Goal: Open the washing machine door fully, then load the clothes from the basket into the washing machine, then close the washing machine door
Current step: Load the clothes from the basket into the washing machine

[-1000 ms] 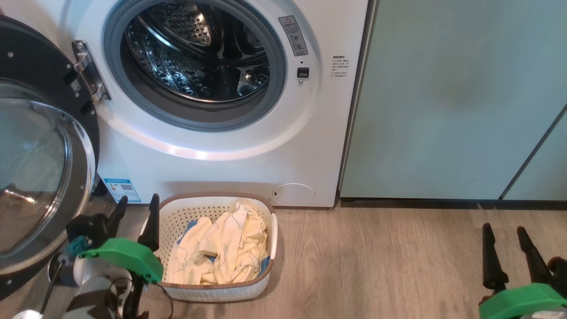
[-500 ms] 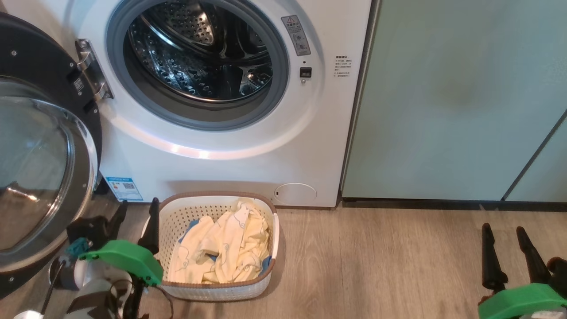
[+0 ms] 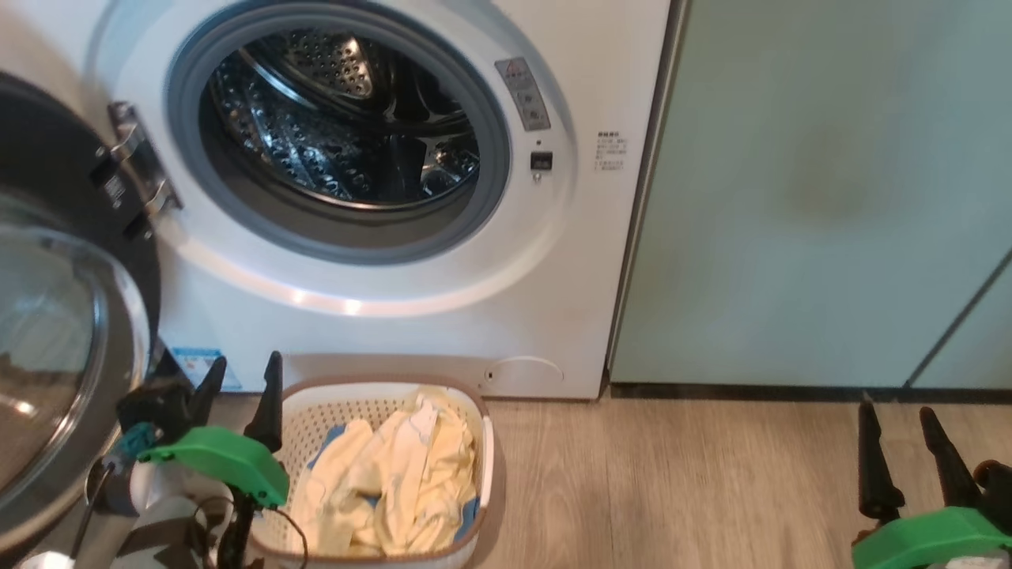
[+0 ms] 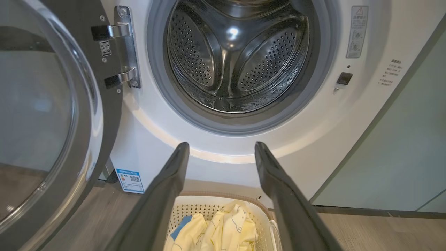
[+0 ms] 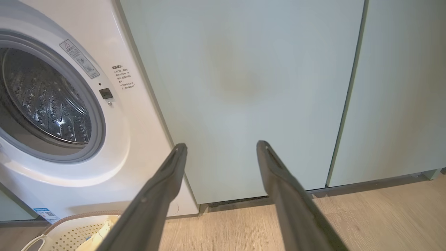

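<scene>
The washing machine door (image 3: 55, 316) stands wide at left; my left end effector (image 3: 245, 362) hangs released beside the basket (image 3: 379, 384) of clothes (image 3: 403, 466), parked before the washing machine (image 3: 553, 276), I'd guess for short lifts; right end effector (image 3: 897, 407) released, idle.

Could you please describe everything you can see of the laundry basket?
The basket is a small, rectangular cream plastic tub with rounded corners, perforated walls, a brown rim and white side handles. It stands upright on the wood-look floor, directly in front of the washing machine, below the open drum. Pale yellow clothes with blue pieces lie heaped inside. The open left claw sits at its left edge; contact cannot be judged.
</scene>
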Tool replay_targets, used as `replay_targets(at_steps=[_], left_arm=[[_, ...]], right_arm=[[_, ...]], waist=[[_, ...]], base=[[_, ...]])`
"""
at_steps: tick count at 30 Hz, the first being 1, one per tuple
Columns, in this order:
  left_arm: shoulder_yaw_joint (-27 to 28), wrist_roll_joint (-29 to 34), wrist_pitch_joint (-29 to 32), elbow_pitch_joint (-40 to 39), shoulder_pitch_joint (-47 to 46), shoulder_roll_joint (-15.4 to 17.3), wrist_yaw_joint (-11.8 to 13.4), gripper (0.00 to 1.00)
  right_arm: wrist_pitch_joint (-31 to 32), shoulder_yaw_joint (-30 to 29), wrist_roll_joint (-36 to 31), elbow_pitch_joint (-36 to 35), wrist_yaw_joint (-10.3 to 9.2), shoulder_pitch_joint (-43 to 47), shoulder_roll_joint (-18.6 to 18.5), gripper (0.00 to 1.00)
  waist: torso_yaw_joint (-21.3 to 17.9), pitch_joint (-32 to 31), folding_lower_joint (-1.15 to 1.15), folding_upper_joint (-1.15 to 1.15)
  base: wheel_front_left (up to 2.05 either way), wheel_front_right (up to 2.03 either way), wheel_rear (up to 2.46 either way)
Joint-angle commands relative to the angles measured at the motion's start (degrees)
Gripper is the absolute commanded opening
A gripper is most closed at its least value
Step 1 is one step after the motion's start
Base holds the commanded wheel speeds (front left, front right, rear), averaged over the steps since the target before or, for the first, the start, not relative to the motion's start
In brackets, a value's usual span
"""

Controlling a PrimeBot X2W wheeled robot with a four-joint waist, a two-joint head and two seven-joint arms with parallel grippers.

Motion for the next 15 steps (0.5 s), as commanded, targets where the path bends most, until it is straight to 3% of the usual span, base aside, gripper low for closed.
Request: replay_targets(at_steps=[1, 8, 15], left_arm=[[2.17, 0.53, -0.35, -1.87, -3.76, 1.79, -0.05, 1.00], [0.93, 1.67, -0.35, -1.71, -2.66, 0.65, -0.05, 1.00], [0.80, 1.83, -0.35, -1.51, -1.99, -0.04, -0.05, 1.00]], right_arm=[[-0.56, 1.21, 0.11, -1.63, 0.10, -1.81, -0.20, 1.00], [-0.56, 1.21, 0.16, -1.63, 0.10, -1.78, -0.31, 1.00], [-0.56, 1.14, 0.27, -1.58, 0.10, -1.69, -0.46, 1.00]], waist=[[-0.07, 0.03, 0.00, 0.00], [-0.36, 0.05, 0.00, 0.00], [-0.50, 0.07, 0.00, 0.00]], base=[[1.92, -1.76, -0.16], [1.26, -1.25, 0.00], [0.24, -0.24, 0.00]])
